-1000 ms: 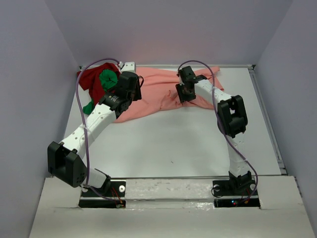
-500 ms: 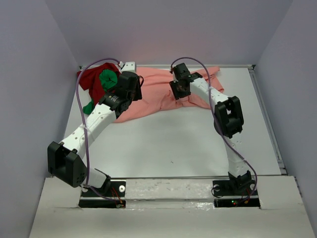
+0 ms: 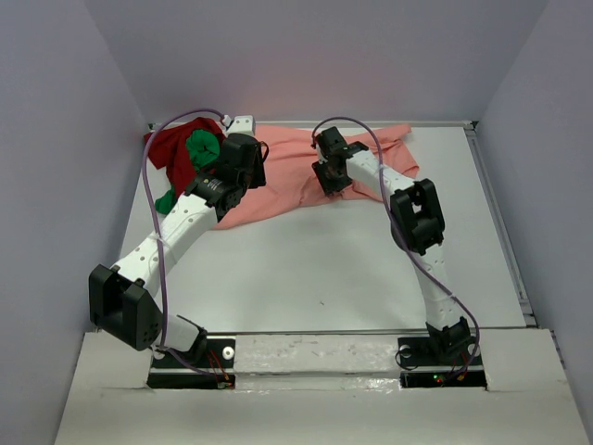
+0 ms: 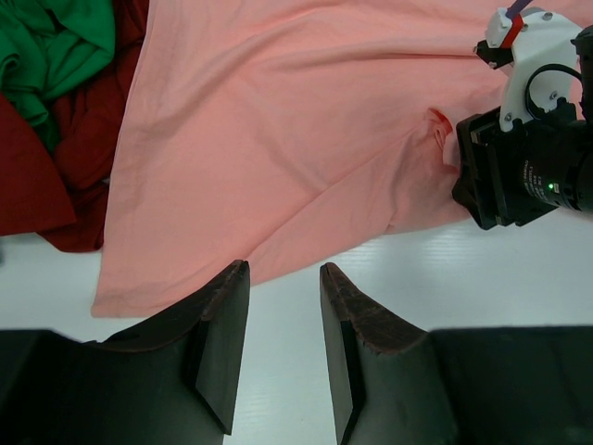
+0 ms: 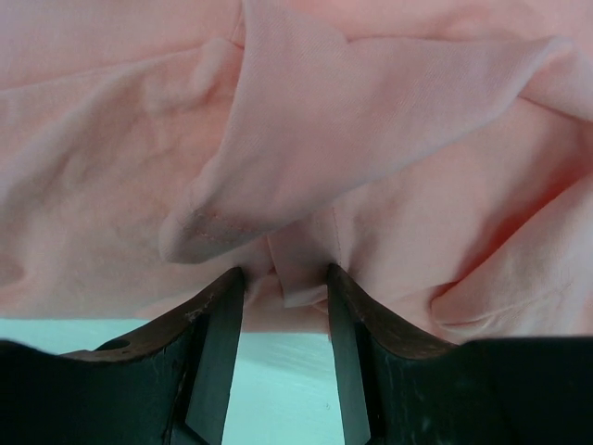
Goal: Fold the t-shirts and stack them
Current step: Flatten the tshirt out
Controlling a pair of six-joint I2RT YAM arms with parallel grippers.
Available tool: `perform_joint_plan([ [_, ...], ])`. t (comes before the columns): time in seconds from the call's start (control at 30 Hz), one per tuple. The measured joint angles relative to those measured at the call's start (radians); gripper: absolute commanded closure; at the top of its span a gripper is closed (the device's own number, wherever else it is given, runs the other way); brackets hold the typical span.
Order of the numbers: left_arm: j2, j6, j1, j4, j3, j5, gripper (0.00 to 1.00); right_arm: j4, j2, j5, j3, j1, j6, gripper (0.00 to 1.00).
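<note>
The salmon-pink t-shirt [image 3: 296,171] lies spread and wrinkled across the back of the table. The dark red t-shirt [image 3: 167,146] and the bright green t-shirt [image 3: 201,148] lie crumpled together at the back left. My left gripper [image 3: 248,169] is open and empty, hovering over the pink shirt's near left edge [image 4: 278,139]; its tips [image 4: 284,278] are above white table. My right gripper [image 3: 329,178] is low on the pink shirt's middle. Its jaws [image 5: 283,283] are open, with a small fold of pink cloth [image 5: 306,269] between the fingertips.
The white table [image 3: 324,269] is walled by grey panels at the left, back and right. In the left wrist view the green shirt [image 4: 56,46] and dark red shirt [image 4: 56,185] lie left of the pink one, and the right gripper's body [image 4: 528,167] is at the right.
My right gripper has moved leftward across the pink shirt, toward its middle. The left arm has not moved.
</note>
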Motion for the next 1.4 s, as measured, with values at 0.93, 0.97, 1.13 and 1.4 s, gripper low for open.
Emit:
perform_joint_plan([
  [0.93,0.000,0.000,0.000,0.000,0.000,0.010,0.53,-0.005,-0.002,0.073,0.021,0.000,-0.008,0.56],
  [0.97,0.000,0.000,0.000,0.000,0.000,0.011,0.53,-0.005,-0.006,0.072,0.020,0.000,-0.008,0.56],
  [1.13,0.000,0.000,0.000,0.000,0.000,0.014,0.53,-0.004,-0.035,0.086,0.018,0.000,-0.009,0.56],
  [1.4,0.000,0.000,0.000,0.000,0.000,0.014,0.53,-0.004,-0.039,0.095,0.008,0.000,-0.008,0.57],
])
